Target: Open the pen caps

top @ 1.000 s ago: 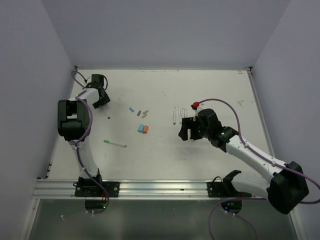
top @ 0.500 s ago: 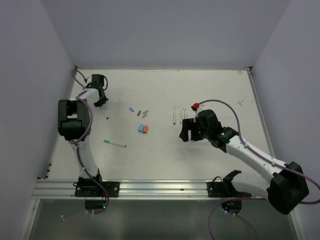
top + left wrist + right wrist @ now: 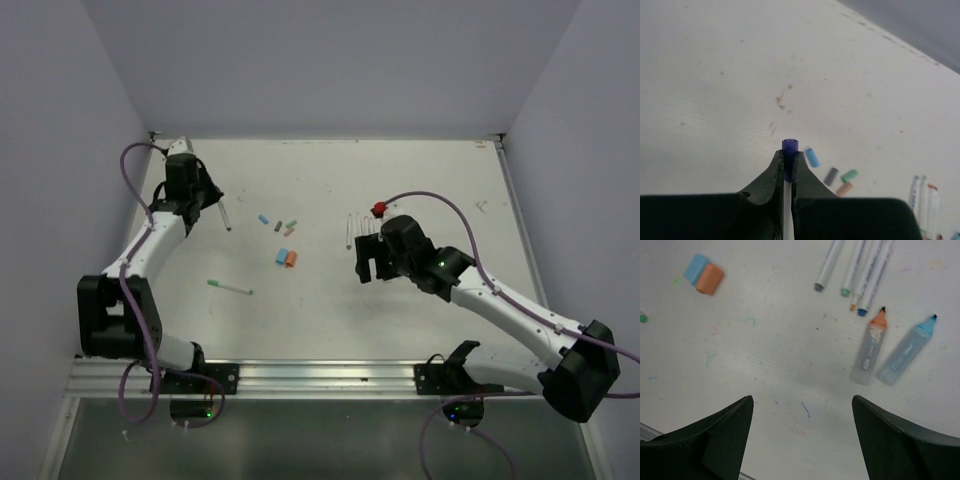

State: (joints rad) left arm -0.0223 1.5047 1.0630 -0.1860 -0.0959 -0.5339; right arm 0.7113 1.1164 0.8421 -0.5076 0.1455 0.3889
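Observation:
My left gripper (image 3: 788,154) (image 3: 207,197) is shut on a thin white pen (image 3: 224,214) at the back left, and the pen's purple cap (image 3: 790,148) pokes out past the fingertips. Loose pen caps lie mid-table: small blue (image 3: 812,157), grey (image 3: 831,176), green (image 3: 850,175) and peach (image 3: 844,189) ones. A fat light blue cap (image 3: 696,267) and a fat orange cap (image 3: 709,279) lie side by side. My right gripper (image 3: 802,405) (image 3: 365,262) hangs open over bare table, holding nothing.
Two uncapped markers, orange-tipped (image 3: 871,347) and blue-tipped (image 3: 905,352), lie beside several thin uncapped pens (image 3: 852,267). A green pen (image 3: 230,288) lies nearer the front left. Walls close the table (image 3: 420,170) on three sides.
My left gripper closed on the purple-capped pen and its arm swung out, carrying the pen off the table. My right gripper barely moved and opened a little wider.

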